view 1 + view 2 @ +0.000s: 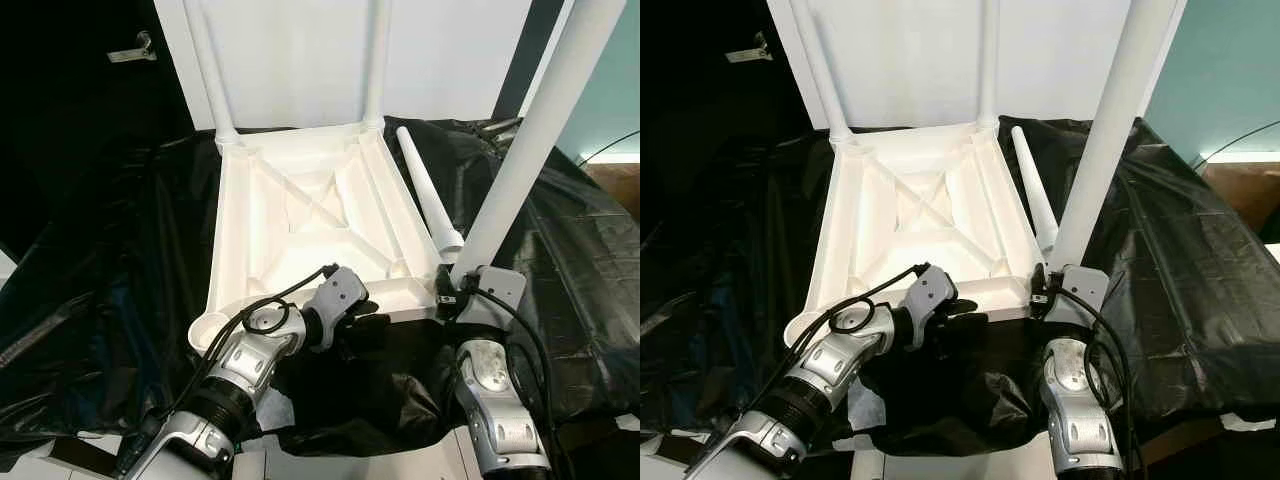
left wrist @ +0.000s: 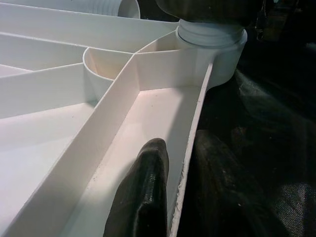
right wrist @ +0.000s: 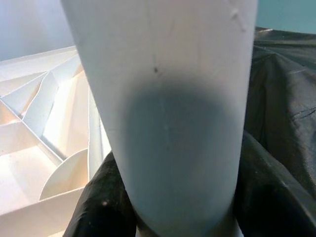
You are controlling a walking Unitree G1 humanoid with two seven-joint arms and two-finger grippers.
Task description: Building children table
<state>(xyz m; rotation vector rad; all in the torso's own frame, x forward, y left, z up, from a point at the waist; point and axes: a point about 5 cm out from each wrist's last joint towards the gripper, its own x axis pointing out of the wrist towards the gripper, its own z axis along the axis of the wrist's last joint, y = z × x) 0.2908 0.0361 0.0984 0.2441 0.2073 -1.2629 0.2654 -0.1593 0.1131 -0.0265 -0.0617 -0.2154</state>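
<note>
Left eye view: tabletop (image 1: 300, 215) lies upside down on black sheet (image 1: 110, 250), ribs up so legs can go in. Left claw (image 1: 362, 322) clamped on near rim, steadying it. Right claw (image 1: 452, 296) clamped on leg (image 1: 530, 140) at near right socket, probably seating it. Count: three legs standing, one loose leg (image 1: 425, 195) beside the top, one empty socket (image 1: 212, 328).
Left wrist view: finger (image 2: 143, 195) inside the rim.
Right wrist view: leg between fingers (image 3: 98, 197).
</note>
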